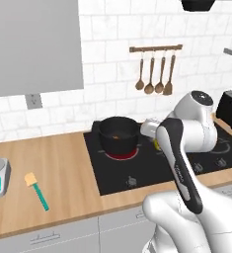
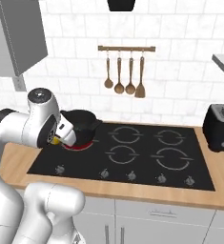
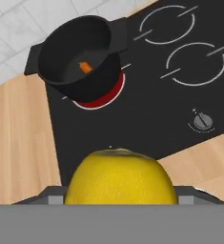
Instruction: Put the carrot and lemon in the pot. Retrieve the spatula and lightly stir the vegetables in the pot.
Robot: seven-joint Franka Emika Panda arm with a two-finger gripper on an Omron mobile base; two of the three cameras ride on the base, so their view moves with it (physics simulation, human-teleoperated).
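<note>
Lemon (image 3: 119, 177) sits gripped between our jaws — round, firm, smooth-skinned, so we hold it across its widest middle. Ahead of the jaws, the pot (image 3: 80, 55) already holds the carrot (image 3: 85, 67).

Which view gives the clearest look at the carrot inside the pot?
The hand view: it looks down into the pot, showing the carrot on its bottom. The left base view gives a faint orange speck past the rim; in the right base view the arm covers the pot's opening.
</note>
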